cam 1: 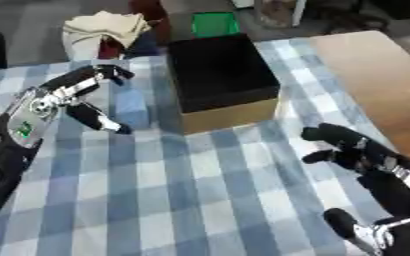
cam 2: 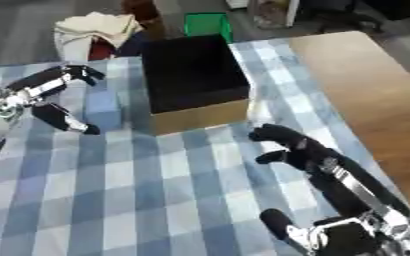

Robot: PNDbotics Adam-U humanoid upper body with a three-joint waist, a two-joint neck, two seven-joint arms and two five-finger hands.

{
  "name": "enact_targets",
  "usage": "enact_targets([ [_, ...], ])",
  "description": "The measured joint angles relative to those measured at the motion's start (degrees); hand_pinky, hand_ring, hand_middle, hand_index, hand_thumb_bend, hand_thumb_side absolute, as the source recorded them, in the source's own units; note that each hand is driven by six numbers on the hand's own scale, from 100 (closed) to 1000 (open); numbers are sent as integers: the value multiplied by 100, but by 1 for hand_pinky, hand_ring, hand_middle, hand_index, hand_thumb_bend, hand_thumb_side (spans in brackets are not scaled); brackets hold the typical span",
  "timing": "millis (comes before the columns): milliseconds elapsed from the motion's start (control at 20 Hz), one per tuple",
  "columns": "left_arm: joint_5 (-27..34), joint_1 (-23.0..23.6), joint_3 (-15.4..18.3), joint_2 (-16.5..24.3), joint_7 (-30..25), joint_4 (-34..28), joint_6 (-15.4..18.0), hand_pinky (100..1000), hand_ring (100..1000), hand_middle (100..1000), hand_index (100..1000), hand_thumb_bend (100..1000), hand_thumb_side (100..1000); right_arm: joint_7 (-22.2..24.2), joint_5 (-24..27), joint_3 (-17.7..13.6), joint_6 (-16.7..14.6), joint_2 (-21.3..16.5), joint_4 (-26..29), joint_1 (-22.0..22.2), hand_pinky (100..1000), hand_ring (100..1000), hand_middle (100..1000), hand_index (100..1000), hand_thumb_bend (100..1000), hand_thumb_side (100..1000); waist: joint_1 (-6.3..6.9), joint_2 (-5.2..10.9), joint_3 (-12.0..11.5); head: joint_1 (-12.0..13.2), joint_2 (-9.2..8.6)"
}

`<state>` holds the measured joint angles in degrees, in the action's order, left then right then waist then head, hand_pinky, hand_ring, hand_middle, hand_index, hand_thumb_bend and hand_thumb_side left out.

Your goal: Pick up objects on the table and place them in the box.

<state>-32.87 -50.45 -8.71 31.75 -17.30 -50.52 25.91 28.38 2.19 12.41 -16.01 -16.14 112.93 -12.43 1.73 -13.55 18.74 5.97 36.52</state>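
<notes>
Now left hand (cam 1: 55, 97) spread beside box (cam 1: 219, 75), right hand (cam 2: 300, 150) open

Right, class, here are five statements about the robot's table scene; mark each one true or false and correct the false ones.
1. The box has a black inside and tan cardboard sides. True.
2. The left hand has its fingers and thumb spread around a pale blue object. True.
3. The right hand is reaching into the box. False: it is low at the right, over the cloth, apart from the box.
4. The checked tablecloth is red and white. False: it is blue and white.
5. The pale blue object already lies in the box. False: it is on the cloth left of the box.
</notes>
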Motion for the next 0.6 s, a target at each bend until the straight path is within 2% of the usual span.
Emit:
enact_targets([
  [400, -1, -4, 66, 0, 751, 153, -221, 1000, 789, 821, 921, 726, 342, 35, -5, 3, -13, 37, -1, -15, 796, 1000, 883, 1000, 291, 312, -5, -80, 65, 0, -38],
  [600, 11, -4, 65, 0, 877, 189, -266, 1000, 754, 761, 887, 705, 350, 44, -11, 9, -22, 71, -4, -18, 796, 1000, 883, 1000, 284, 316, -1, -117, 87, 0, -49],
])
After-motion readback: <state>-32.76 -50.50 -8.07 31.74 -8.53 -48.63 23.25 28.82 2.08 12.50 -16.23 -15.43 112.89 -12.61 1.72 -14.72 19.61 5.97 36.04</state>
